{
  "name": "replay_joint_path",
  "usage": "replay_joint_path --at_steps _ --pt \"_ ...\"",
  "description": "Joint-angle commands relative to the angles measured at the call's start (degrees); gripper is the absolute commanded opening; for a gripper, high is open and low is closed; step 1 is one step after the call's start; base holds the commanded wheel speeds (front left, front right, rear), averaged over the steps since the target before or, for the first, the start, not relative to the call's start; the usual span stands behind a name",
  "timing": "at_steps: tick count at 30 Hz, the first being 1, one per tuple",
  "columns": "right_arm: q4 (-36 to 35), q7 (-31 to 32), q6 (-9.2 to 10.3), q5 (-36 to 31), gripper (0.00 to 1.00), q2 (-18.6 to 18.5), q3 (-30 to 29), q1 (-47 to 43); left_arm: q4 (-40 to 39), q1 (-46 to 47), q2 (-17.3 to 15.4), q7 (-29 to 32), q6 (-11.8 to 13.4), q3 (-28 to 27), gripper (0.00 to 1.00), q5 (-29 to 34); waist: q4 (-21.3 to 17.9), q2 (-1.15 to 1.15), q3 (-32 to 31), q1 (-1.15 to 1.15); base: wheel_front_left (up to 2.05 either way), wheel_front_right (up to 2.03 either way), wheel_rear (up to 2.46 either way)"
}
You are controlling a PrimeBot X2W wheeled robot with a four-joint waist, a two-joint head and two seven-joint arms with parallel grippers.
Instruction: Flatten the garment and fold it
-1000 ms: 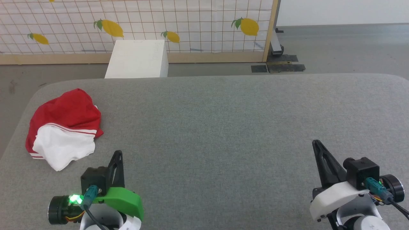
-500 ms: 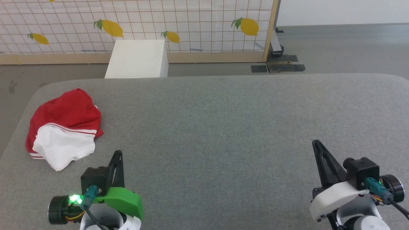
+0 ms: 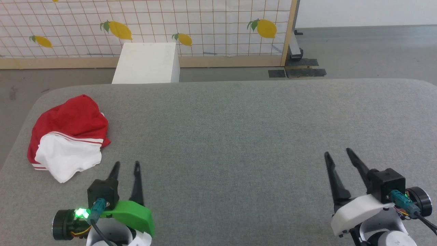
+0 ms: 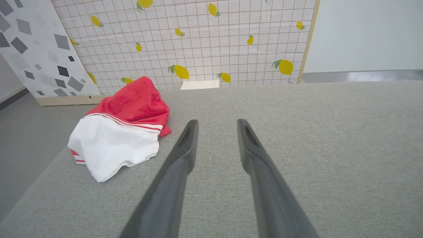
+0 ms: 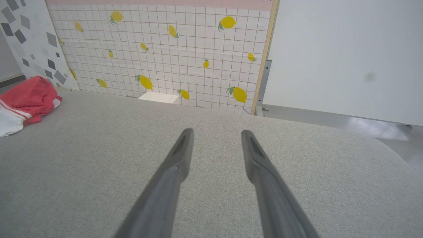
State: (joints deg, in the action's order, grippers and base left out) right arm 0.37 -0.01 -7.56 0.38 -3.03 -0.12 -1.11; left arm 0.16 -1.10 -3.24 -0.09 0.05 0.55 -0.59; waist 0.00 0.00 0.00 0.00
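1. My left jaws stand apart. The two dark fingers (image 4: 183, 152) point forward with bare grey cloth between them, and they clamp on nothing.
2. My right jaws stand apart as well. Their fingers (image 5: 176, 158) are spread about as wide, and nothing is between them.
3. Both pairs of jaws are held well above the grey fabric-covered counter (image 3: 239, 130). The tips do not touch it.
4. The garment (image 3: 68, 133) lies ahead and to the left of my left jaws, near them but not touching.
5. It is a crumpled heap. The red body bunches up on the side away from my left jaws. A white sleeve with a red-striped edge spills out on the side toward them.
6. From my right jaws the garment is well apart, far off to the left across open counter.
7. Ahead of both jaws, past the counter's far edge, a white box (image 3: 146, 63) stands on the floor. A lemon-print grid panel (image 3: 205, 27) stands behind it.
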Motion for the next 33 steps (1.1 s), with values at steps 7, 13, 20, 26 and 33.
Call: replay_joint_path --at_steps 7,13,20,26,33 --pt "-0.18 0.16 0.00 -0.19 1.00 -0.40 0.24 0.18 0.03 0.01 -0.40 -0.08 0.12 0.18 1.00 0.20 -0.02 0.00 0.02 0.00 0.00 0.00 0.00" --pt "-0.49 0.25 0.01 -0.24 1.00 -0.86 0.53 0.37 0.05 0.04 -0.76 -0.13 0.20 0.37 1.00 0.30 -0.04 0.00 0.05 0.00 0.00 0.00 0.00" --pt "-0.74 0.16 0.01 -0.03 1.00 -1.30 0.73 0.59 0.05 0.12 -1.19 -0.32 0.27 0.65 1.00 0.39 -0.02 0.00 0.04 0.00 0.00 0.00 0.00" --pt "-0.94 0.29 0.02 0.36 1.00 -1.66 1.00 0.85 0.03 0.22 -1.59 -0.55 0.39 0.92 1.00 0.49 0.01 0.00 0.07 0.00 0.00 0.00 0.00" --pt "-1.23 0.51 0.02 1.60 1.00 -1.56 0.95 1.13 -0.04 0.34 -2.08 -0.81 0.62 1.24 1.00 0.59 0.02 0.00 0.18 0.00 0.00 0.00 0.00"
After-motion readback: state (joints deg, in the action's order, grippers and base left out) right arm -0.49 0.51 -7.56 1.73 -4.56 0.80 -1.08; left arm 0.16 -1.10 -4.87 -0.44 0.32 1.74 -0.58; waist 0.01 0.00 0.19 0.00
